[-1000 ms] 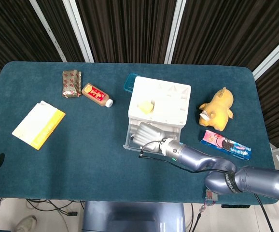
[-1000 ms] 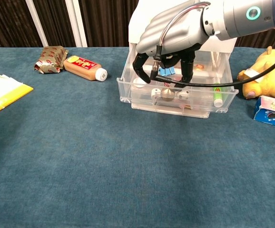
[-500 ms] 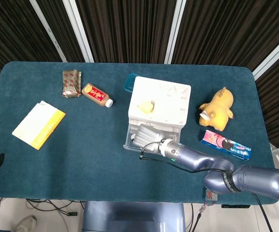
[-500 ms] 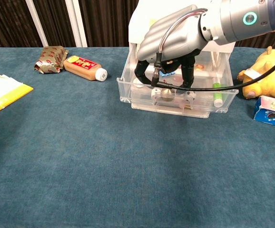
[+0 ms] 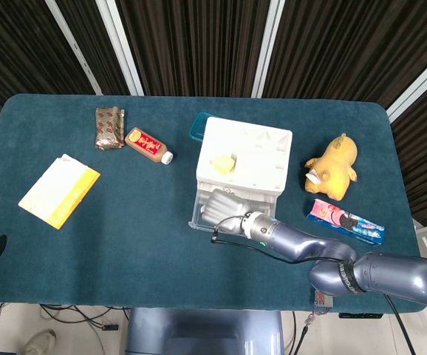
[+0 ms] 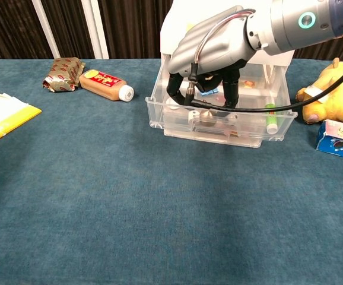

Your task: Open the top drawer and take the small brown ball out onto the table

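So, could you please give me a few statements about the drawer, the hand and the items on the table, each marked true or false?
1. The top drawer is pulled open. True.
2. The right hand reaches down into the drawer. True.
3. The small brown ball lies on the table. False: it is in the drawer, beneath the hand.
4. The yellow plush toy sits to the left of the drawer unit. False: it sits to its right in both views.
5. A small bottle lies beside a snack packet. True.
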`<control>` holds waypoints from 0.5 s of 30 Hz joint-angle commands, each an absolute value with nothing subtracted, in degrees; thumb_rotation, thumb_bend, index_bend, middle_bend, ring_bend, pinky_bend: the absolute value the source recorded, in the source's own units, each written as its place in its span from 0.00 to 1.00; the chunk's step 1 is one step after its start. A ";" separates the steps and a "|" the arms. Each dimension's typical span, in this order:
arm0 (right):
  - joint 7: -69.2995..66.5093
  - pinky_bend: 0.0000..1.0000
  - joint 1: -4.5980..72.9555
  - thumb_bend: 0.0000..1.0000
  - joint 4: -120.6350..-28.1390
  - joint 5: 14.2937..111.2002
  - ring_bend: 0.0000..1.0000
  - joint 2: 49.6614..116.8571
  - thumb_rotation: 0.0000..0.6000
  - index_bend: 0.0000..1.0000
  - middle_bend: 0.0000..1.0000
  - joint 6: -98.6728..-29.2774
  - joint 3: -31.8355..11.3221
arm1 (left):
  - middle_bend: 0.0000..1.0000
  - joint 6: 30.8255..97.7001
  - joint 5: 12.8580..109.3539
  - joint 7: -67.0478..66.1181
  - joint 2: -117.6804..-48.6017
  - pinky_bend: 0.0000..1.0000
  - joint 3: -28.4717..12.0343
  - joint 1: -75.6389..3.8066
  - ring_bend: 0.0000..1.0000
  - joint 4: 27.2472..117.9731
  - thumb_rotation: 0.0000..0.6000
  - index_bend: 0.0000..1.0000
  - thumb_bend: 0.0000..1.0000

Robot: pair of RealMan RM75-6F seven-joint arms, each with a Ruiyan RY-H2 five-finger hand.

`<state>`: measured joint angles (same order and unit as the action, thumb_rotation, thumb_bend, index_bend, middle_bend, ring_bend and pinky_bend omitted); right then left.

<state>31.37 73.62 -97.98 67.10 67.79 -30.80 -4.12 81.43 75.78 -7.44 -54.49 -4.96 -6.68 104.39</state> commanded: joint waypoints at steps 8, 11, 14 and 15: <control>31.36 1.00 73.71 0.27 -96.94 67.65 1.00 68.81 1.00 0.50 0.99 -31.52 -3.63 | 0.00 81.36 75.69 -7.34 -54.43 0.00 -4.98 -6.69 0.00 104.36 1.00 0.10 0.38; 31.43 1.00 73.91 0.27 -96.66 67.47 1.00 69.03 1.00 0.50 0.99 -31.40 -3.49 | 0.00 81.29 75.71 -7.32 -54.41 0.00 -4.96 -6.72 0.00 104.32 1.00 0.10 0.38; 31.46 1.00 74.08 0.27 -96.47 67.14 1.00 69.25 1.00 0.50 0.99 -31.45 -3.44 | 0.00 81.33 75.75 -7.30 -54.39 0.00 -4.95 -6.71 0.00 104.34 1.00 0.10 0.38; 31.48 1.00 74.13 0.27 -96.44 67.06 1.00 69.28 1.00 0.50 0.99 -31.46 -3.44 | 0.00 81.35 75.74 -7.29 -54.39 0.00 -4.96 -6.70 0.00 104.34 1.00 0.10 0.38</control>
<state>31.46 74.11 -96.45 67.08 69.26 -31.45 -3.44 81.35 75.74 -7.29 -54.39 -4.96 -6.70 104.34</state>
